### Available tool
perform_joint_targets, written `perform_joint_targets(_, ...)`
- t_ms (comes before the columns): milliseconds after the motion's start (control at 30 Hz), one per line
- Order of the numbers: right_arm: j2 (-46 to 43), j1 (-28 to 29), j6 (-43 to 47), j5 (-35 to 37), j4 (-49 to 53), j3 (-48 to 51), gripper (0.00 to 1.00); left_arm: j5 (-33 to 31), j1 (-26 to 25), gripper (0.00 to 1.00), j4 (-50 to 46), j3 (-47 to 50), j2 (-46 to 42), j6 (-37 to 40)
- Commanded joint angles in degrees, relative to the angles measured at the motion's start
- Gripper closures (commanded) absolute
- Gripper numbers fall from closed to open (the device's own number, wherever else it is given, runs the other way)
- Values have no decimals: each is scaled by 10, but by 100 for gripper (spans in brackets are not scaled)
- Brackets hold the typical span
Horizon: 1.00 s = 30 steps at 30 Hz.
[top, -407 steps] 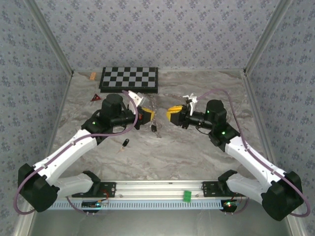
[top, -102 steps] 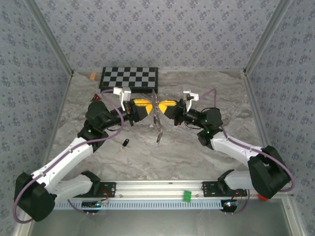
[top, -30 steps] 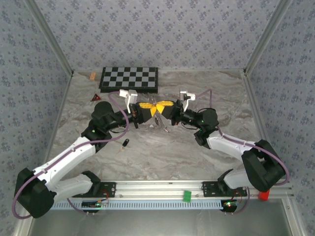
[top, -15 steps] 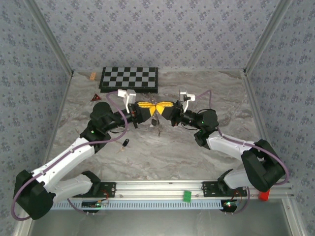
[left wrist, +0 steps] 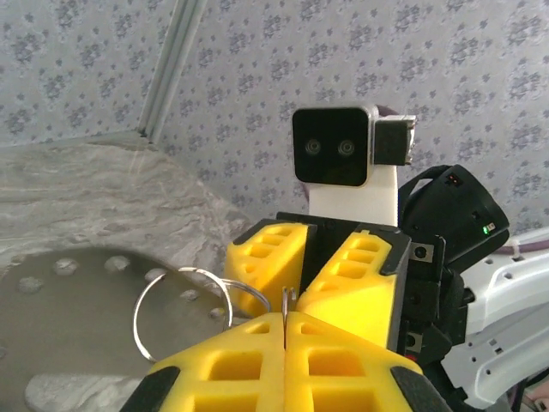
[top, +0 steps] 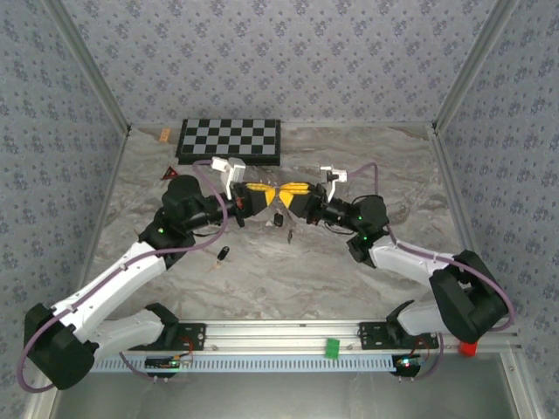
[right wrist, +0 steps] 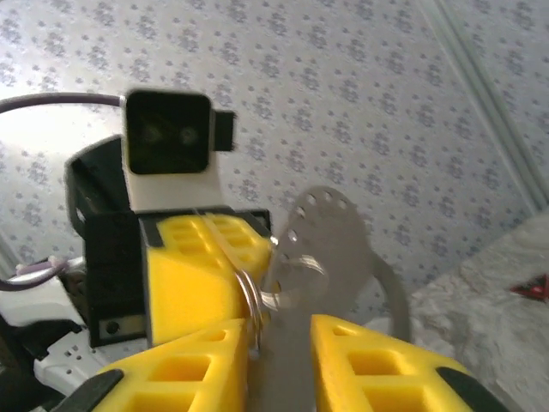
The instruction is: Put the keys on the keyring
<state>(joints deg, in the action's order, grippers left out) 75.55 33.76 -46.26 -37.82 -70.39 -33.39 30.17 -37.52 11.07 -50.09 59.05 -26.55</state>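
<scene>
My two grippers meet tip to tip above the middle of the marble table. The left gripper [top: 266, 194] [left wrist: 285, 322] is shut on the thin silvery keyring [left wrist: 193, 269], whose loop sticks out to the left of its yellow fingers. Facing it, the right gripper [top: 287, 195] [right wrist: 279, 343] stands open, with the keyring [right wrist: 250, 293] against its left finger and a grey perforated metal tag [right wrist: 343, 232] in the gap. One black-headed key [top: 277, 220] hangs just below the fingertips. The other key [top: 224, 254] lies on the table near the left arm.
A checkerboard [top: 230, 140] lies at the back left, with a small red triangle [top: 169, 174] and an orange piece [top: 164, 135] beside it. Aluminium rails and patterned walls border the table [top: 349, 279] on three sides.
The right gripper's fingers have parted from a shut grip. The left gripper has closed fully on the keyring. The hanging key has swung slightly under the fingertips.
</scene>
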Motion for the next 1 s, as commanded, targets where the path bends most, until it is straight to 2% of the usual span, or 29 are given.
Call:
perform_joint_targets(0, -57, -12, 63, 26, 102, 14, 65, -14, 2, 100, -83, -53, -4, 28)
perform_joint_targets(133, -127, -10, 167, 63, 285, -4, 66, -15, 5, 100, -125, -72, 6, 16)
perform_joint_targets(333, -185, -2, 244, 96, 420, -32, 66, -28, 8, 100, -180, -104, 31, 0)
perform_joint_targets(633, -192, 13, 293, 121, 501, -73, 67, -49, 8, 100, -201, -113, 42, -5)
perform_joint_targets(967, -154, 39, 312, 128, 512, -109, 70, -33, 8, 100, -202, -107, 34, 26)
